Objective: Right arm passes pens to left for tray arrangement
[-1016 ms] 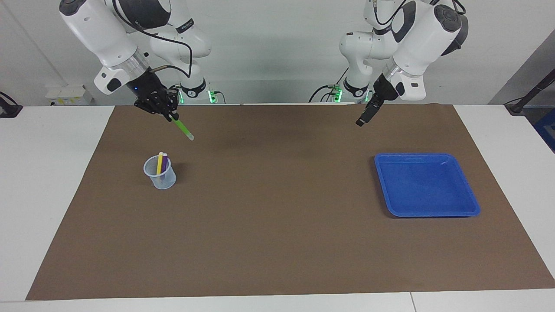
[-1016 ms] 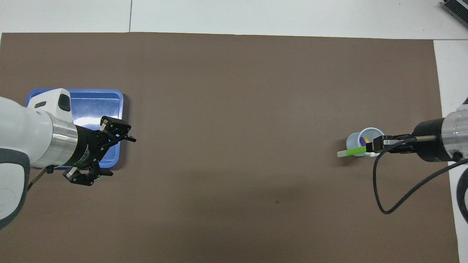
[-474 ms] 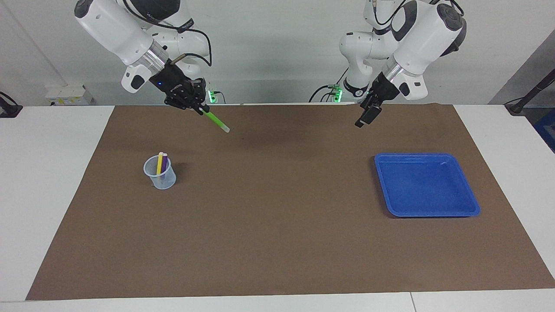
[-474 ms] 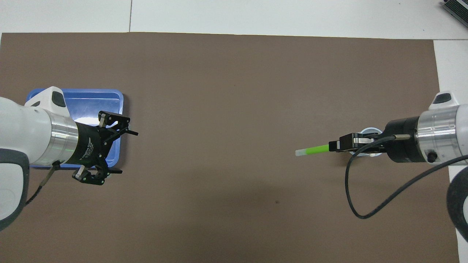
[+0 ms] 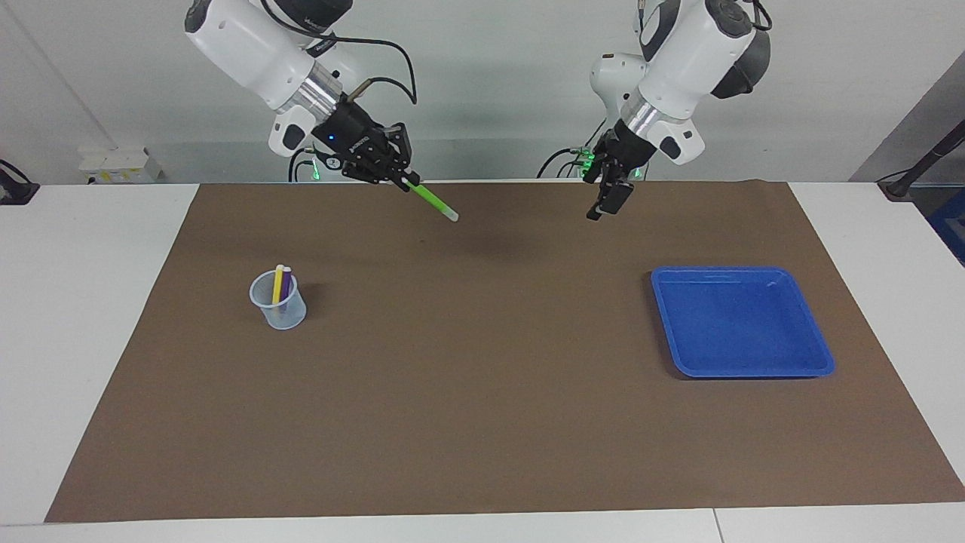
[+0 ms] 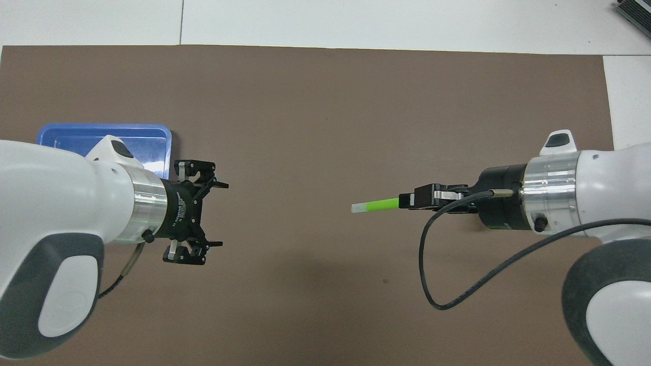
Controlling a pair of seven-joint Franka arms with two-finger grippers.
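Now I've got my right hand point(image 5: 398, 175) clamped on the green pen point(image 5: 434, 201), its cap aimed at my left hand point(image 6: 194, 212), which gapes wide over the table point(image 5: 482, 422) to receive it.

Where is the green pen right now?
The green pen is up in the air, held by the right gripper over the brown mat, pointing toward the open left gripper.

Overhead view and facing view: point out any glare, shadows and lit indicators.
Overhead view: a pale glare patch sits on the blue tray floor beside the left arm; a soft, broad shadow darkens the brown mat below the green pen. Facing view: a faint shadow lies under the pen on the mat; a small blue light glows on the right tool; green lights glow at both arm bases.
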